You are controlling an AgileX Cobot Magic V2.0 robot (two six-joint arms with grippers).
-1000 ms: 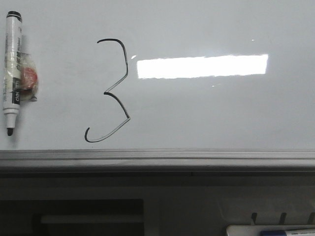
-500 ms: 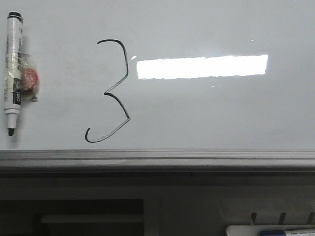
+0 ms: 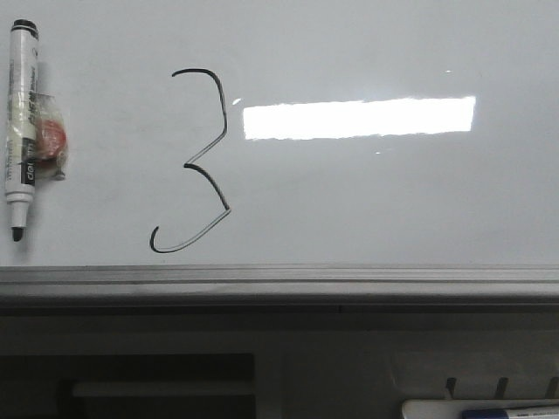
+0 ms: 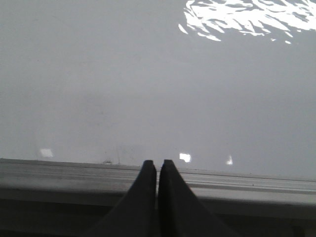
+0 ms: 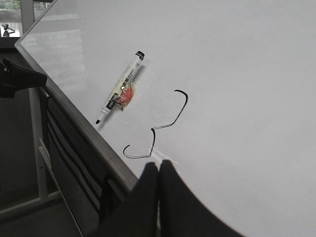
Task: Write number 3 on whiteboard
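The number 3 (image 3: 199,161) is drawn in thin black line on the left half of the whiteboard (image 3: 367,201); it also shows in the right wrist view (image 5: 158,126). A white marker with a black cap (image 3: 21,127) lies at the board's far left, uncapped tip toward the near edge, with a small red and clear wrapper beside it. It also shows in the right wrist view (image 5: 121,86). My left gripper (image 4: 157,163) is shut and empty above the board's near edge. My right gripper (image 5: 159,165) is shut and empty, held away from the 3.
The grey metal edge strip (image 3: 279,281) runs along the whiteboard's near side. A white tray with a blue marker (image 3: 489,408) sits low at the right. A bright rectangular light reflection (image 3: 358,118) lies right of the 3. A dark arm part (image 5: 19,79) shows beyond the board's corner.
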